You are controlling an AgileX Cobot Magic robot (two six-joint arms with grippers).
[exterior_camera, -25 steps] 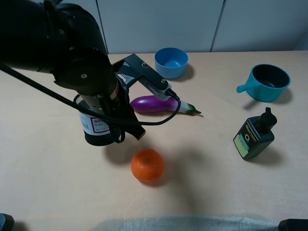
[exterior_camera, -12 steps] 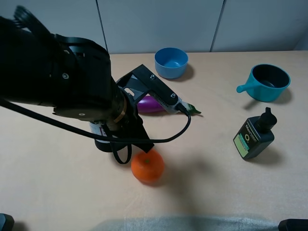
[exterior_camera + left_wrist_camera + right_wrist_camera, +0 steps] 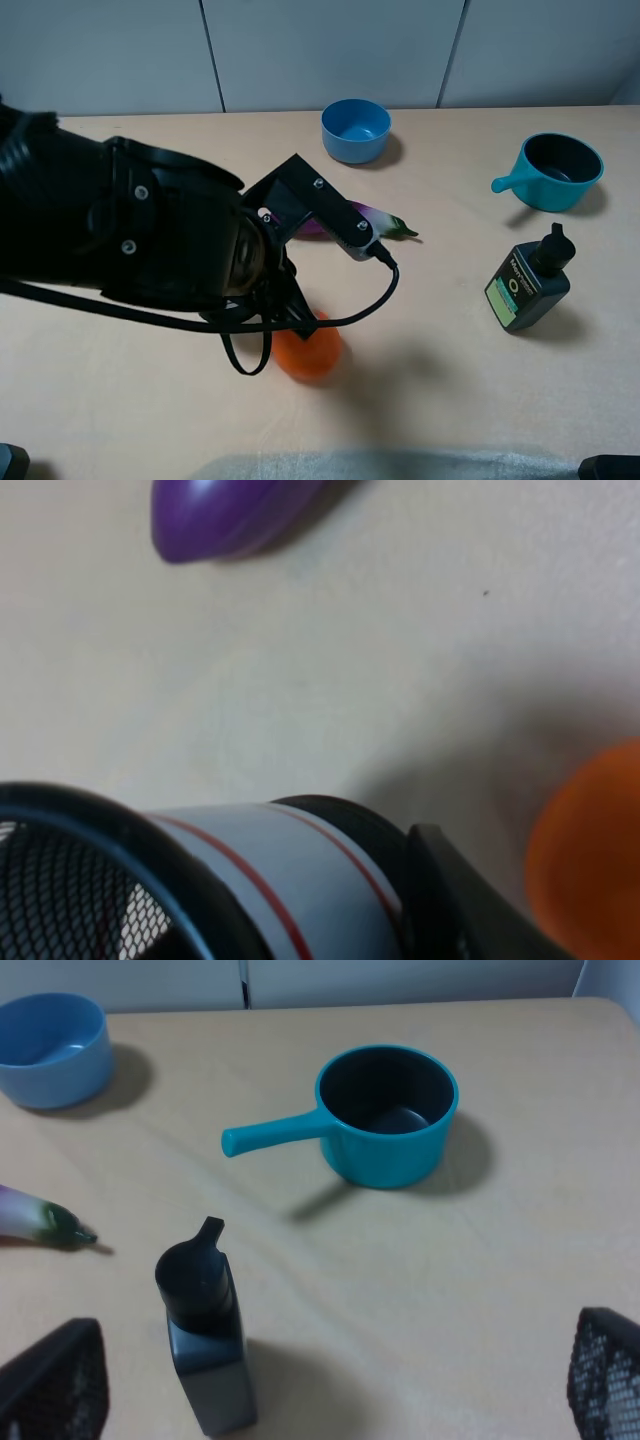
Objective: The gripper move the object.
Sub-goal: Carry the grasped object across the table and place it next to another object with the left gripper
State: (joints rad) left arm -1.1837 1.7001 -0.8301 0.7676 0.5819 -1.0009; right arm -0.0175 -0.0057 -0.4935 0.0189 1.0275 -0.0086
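Object: the object point(image 3: 265, 865), a black wire-mesh cup with a white, red-striped label, filled the near edge of the left wrist view; in the high view it was hidden under the arm, so whether it rested on the table point(image 3: 120, 400) or hung clear of it could not be told.
Left grip: the gripper point(image 3: 215, 255) looked clamped on the object, with one black finger point(image 3: 450, 905) lying against the labelled wall and the other finger out of sight.
Nearest neighbour: the orange point(image 3: 312, 352) sat at about 4 o'clock from the black housing in the high view, half covered by it and close beside the cup in the wrist view, though contact could not be judged.
Next out: the eggplant point(image 3: 378, 220) lay near 3 o'clock, its stem end poking past the arm.
Farther out: the blue bowl point(image 3: 355, 128) stood at 2 o'clock; the teal handled cup point(image 3: 555, 170) and the dark bottle point(image 3: 525, 288) stood well away, around 3 o'clock.
Right grip: the right gripper point(image 3: 330, 1395) was spread wide and held nothing, over the bottle's side of the table.
Done, as judged: the grasp seemed made and the cup appeared to be in transit.
Left to do, as judged: set the cup down clear of the orange and release it; the task named no target spot.
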